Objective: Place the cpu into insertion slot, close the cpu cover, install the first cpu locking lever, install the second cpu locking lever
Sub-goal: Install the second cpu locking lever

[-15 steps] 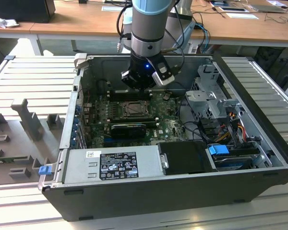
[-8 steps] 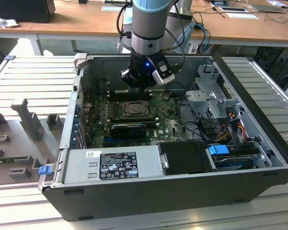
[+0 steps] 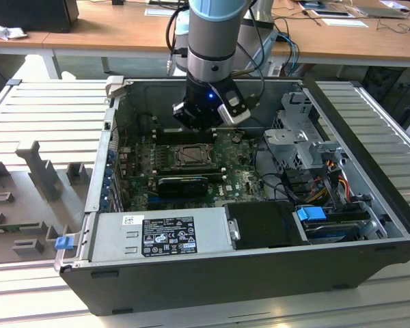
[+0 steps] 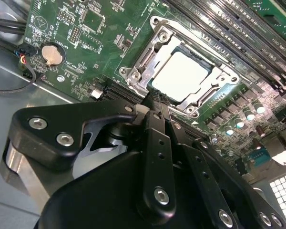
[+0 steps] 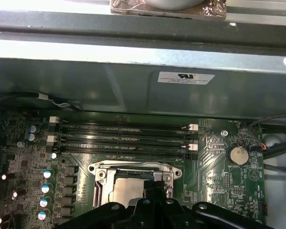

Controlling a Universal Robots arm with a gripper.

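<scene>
- Gripper (image 4: 157,98) sits low inside the open computer case (image 3: 212,277), over the motherboard (image 4: 93,45). Its tips are just at the edge of the cpu socket (image 3: 191,156).
- Fingers read as pinched together to a narrow point in both wrist views. I see nothing held between them.
- The cpu (image 4: 180,74) is already in the insertion slot, lying flat and square, with its pale top showing through the frame.
- The cpu cover (image 4: 155,50) looks folded down around the chip, its open centre framing it, so I judge the first two steps done.
- Step in hand, as I read it, is the locking levers. The closed tips at the socket edge suit pushing a thin bar rather than picking something up.
- I cannot tell from here whether either lever is latched. The metal along the socket sides is too cluttered to sort out.
- Lever work calls for a steady press down and sideways under the catch, with the tip kept on the bar.
- Risk: a slip would land on the capacitors (image 4: 250,114) or the memory slots (image 5: 124,136), which lie just beside the socket.
- The coin cell (image 4: 51,53) is well apart from the socket and of no concern.
</scene>
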